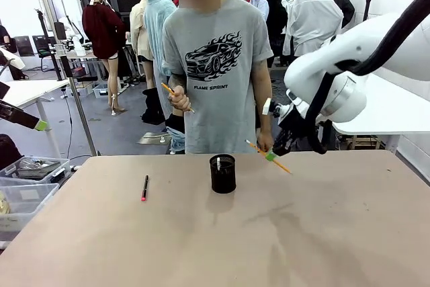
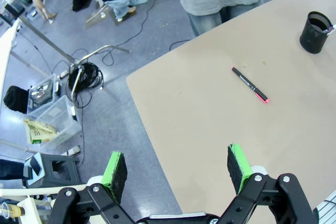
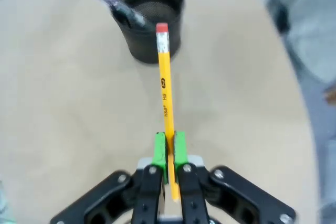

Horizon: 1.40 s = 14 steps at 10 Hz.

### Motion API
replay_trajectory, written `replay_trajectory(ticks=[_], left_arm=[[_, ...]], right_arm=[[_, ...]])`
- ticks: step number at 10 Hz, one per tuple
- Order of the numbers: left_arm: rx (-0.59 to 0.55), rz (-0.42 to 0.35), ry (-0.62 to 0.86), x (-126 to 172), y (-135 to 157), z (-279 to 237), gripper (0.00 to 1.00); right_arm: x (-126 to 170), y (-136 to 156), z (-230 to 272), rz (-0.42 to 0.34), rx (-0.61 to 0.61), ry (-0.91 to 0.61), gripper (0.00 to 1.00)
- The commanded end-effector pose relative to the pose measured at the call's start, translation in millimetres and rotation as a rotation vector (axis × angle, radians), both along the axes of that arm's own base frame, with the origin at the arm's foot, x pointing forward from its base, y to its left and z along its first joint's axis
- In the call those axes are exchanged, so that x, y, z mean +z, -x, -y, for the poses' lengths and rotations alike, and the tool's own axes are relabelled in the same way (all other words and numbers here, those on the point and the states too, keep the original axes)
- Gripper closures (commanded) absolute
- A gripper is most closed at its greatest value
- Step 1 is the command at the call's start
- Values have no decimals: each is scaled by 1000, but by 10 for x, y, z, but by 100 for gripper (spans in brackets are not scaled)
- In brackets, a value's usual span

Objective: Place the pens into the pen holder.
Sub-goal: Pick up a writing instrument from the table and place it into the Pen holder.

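Observation:
The black mesh pen holder (image 1: 222, 173) stands mid-table with a pale pen (image 3: 113, 3) leaning in it. My right gripper (image 1: 271, 156) hovers just right of it, shut on a yellow pencil (image 3: 165, 80) whose eraser end points toward the pen holder (image 3: 149, 17). A dark pen with a pink-red tip (image 1: 144, 187) lies flat on the table left of the cup, also seen as the dark pen (image 2: 250, 84) in the left wrist view. My left gripper (image 2: 178, 166) hangs open above the table's left corner, holding nothing. The person holds another yellow pencil (image 1: 176, 97) in a hand.
The person in a grey T-shirt (image 1: 218, 58) stands at the far edge behind the cup. Clear plastic bins (image 1: 27, 179) sit on the floor beyond the table's left edge (image 2: 152, 129). Cables (image 2: 84, 72) lie on the floor there.

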<state>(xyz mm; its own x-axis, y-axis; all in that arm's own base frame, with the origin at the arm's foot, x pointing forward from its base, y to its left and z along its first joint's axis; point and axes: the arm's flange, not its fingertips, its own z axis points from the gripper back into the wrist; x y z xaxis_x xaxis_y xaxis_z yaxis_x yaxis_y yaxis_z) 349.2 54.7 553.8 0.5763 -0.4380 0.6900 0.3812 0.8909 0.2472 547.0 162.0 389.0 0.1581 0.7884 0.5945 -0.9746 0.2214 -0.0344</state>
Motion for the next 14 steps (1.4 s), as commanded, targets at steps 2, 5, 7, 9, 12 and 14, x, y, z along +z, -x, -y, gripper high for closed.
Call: replay_trajectory(ticks=[2, 5, 7, 9, 12, 14], left_arm=[[20, 0, 8, 3, -3, -1, 0], [20, 0, 8, 3, -3, -1, 0], [20, 0, 8, 3, -3, -1, 0], [20, 0, 8, 3, -3, -1, 0], [20, 0, 8, 3, -3, -1, 0], [20, 0, 8, 3, -3, -1, 0]], right_arm=[[-142, 22, 217, 78, 287, -291, 100], [-196, -124, 251, 139, 371, -415, 100], [-204, -185, 264, 173, 411, -471, 100], [-220, -186, 327, 170, 415, -509, 100], [-141, -4, 745, 173, 291, -592, 100], [-94, 262, 1333, 165, 222, -730, 100]])
